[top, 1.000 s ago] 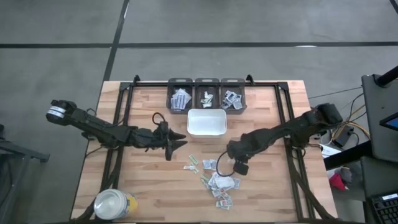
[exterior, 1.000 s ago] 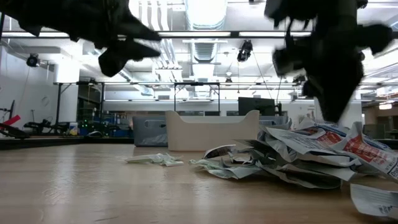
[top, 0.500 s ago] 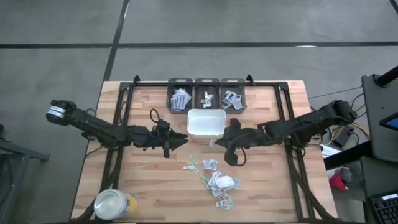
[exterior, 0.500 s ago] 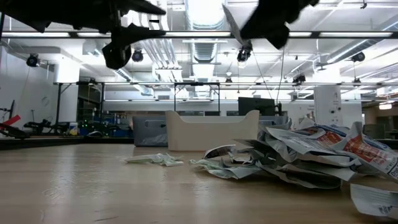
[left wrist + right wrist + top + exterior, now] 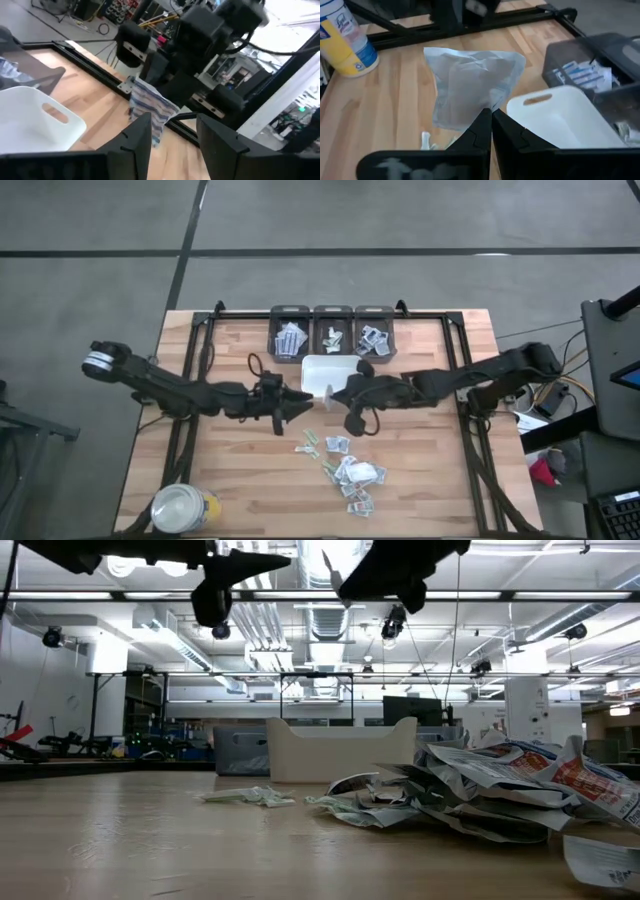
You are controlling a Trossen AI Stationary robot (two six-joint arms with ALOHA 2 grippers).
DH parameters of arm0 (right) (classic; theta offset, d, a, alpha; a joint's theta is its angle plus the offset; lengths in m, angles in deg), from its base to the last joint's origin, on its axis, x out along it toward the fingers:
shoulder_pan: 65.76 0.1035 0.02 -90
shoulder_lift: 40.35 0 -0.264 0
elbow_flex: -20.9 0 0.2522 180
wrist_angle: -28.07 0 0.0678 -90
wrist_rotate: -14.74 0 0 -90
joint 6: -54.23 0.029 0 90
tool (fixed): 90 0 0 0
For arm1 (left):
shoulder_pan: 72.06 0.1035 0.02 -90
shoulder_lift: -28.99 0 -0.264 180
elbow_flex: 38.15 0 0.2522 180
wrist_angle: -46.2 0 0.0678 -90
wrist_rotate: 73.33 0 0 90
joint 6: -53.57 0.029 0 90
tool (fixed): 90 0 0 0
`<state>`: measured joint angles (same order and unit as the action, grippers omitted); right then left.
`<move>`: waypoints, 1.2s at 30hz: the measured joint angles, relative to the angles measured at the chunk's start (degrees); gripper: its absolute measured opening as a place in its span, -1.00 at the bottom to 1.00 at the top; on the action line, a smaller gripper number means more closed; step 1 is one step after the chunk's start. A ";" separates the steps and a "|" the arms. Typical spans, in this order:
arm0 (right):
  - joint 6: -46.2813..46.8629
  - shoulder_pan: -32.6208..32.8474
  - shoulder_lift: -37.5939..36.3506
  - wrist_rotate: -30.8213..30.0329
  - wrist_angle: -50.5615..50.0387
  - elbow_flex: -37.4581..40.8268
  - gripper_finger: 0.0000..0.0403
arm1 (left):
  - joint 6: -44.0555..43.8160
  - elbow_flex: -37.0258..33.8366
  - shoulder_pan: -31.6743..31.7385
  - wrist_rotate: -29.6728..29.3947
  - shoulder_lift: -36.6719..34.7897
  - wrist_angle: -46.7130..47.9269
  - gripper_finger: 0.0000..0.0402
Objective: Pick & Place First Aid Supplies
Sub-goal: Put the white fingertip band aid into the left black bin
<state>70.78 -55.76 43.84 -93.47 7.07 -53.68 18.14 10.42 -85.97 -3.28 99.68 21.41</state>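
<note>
Right end effector clamped on packet; left end effector apart, closing in — handover misalignment could drop it.

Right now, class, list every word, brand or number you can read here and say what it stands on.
"Lysol" brand mark, only partly legible: on the yellow round jar with a white lid.
Red and grey print on the small paper packets in the pile: too small to read.
Nothing else legible.

You are working in a robotics lab or workshop: exposed ceiling ducts, strip lighting, a bare concrete floor, equipment racks and loose cabling surround the wooden surface.
</note>
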 joint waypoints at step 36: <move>-1.45 -0.52 3.30 -8.73 -13.89 -8.65 -0.96 | 1.07 10.30 1.47 -8.26 14.56 0.01 -0.26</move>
<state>69.33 -56.28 47.13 -102.21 -6.82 -62.33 19.21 20.72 -84.50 -11.54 114.24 21.41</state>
